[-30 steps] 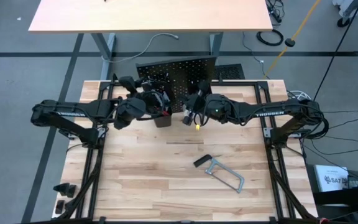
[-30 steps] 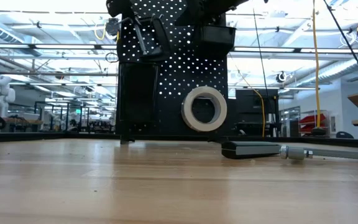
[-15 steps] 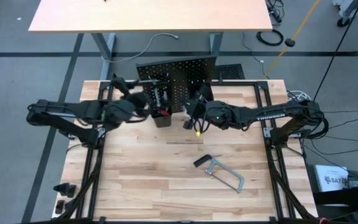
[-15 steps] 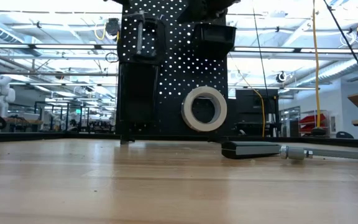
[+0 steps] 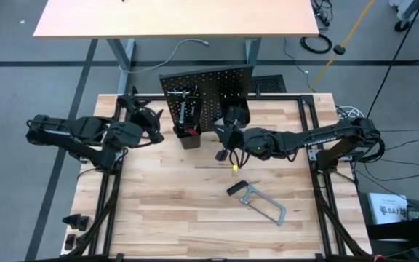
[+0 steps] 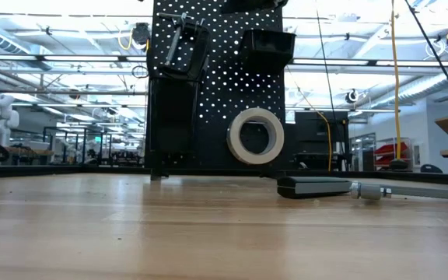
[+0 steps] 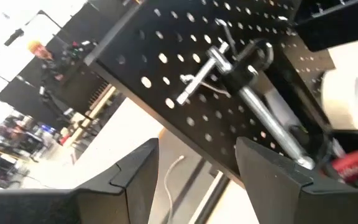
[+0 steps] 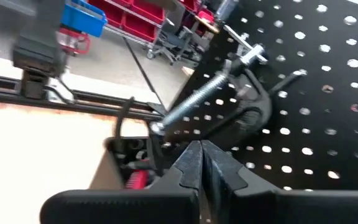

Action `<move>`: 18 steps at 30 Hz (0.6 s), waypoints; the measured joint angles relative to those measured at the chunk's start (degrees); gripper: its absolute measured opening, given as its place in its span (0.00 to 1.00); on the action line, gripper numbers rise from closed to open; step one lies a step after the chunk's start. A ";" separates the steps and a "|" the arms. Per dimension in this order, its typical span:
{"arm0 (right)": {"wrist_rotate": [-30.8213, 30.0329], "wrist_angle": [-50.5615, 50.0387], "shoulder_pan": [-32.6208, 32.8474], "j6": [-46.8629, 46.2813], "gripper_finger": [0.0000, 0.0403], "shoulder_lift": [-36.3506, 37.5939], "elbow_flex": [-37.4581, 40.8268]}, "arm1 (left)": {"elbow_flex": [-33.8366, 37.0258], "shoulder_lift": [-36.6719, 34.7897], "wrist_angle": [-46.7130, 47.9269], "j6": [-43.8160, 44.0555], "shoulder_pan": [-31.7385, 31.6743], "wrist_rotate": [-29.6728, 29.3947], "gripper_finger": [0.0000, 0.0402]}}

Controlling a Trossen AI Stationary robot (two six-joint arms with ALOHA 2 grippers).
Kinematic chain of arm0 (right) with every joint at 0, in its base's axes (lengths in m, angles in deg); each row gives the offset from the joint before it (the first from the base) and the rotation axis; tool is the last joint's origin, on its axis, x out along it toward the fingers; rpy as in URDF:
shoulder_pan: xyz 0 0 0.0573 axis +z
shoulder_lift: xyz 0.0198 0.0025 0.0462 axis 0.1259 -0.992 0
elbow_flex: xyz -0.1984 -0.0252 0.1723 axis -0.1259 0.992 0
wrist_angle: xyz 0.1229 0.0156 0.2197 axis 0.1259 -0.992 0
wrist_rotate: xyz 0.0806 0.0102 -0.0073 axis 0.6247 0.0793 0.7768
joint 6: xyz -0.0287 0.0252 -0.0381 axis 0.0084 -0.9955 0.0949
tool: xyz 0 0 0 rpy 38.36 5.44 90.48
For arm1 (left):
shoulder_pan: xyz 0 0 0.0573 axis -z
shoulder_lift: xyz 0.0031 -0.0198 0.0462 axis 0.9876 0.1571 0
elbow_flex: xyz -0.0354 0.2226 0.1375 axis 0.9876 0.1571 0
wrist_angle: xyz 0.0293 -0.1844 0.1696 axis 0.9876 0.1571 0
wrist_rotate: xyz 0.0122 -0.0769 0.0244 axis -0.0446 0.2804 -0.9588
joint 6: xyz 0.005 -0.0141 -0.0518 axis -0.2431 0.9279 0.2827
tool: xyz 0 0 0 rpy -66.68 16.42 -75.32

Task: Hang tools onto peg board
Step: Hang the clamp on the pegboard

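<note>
C-clamp [image 7: 247, 87] hung on peg board [image 5: 208, 94] at table's 12 o'clock; left gripper [image 5: 150, 120] part open and empty at board's 9 o'clock. Right gripper [image 5: 228, 140] pinched shut, empty. Hacksaw at 5 o'clock is best approached squarely

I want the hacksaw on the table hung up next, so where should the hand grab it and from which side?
Probably from straight above, on the long straight bar of the grey hacksaw's frame. It lies flat on the table with free wood around it, and the bar is slim enough for the fingers to straddle. The dark handle end nearer the peg board looks bulkier. The right hand sits closest.
</note>
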 joint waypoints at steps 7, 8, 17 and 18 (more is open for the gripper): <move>0.48 -11.41 6.01 -8.93 0.00 0.00 0.00 | 0.37 0.02 8.73 13.22 2.81 5.49 0.54; 0.46 -13.83 7.14 -10.87 0.00 0.00 0.00 | 0.39 0.02 9.64 15.14 3.63 5.88 0.54; 0.46 -26.38 17.90 -27.83 0.00 0.00 0.00 | 12.47 -0.64 0.49 22.74 9.68 3.22 0.54; 0.48 -26.25 18.92 -28.62 0.00 0.00 0.00 | 14.22 -0.81 -3.11 21.80 9.30 3.12 0.54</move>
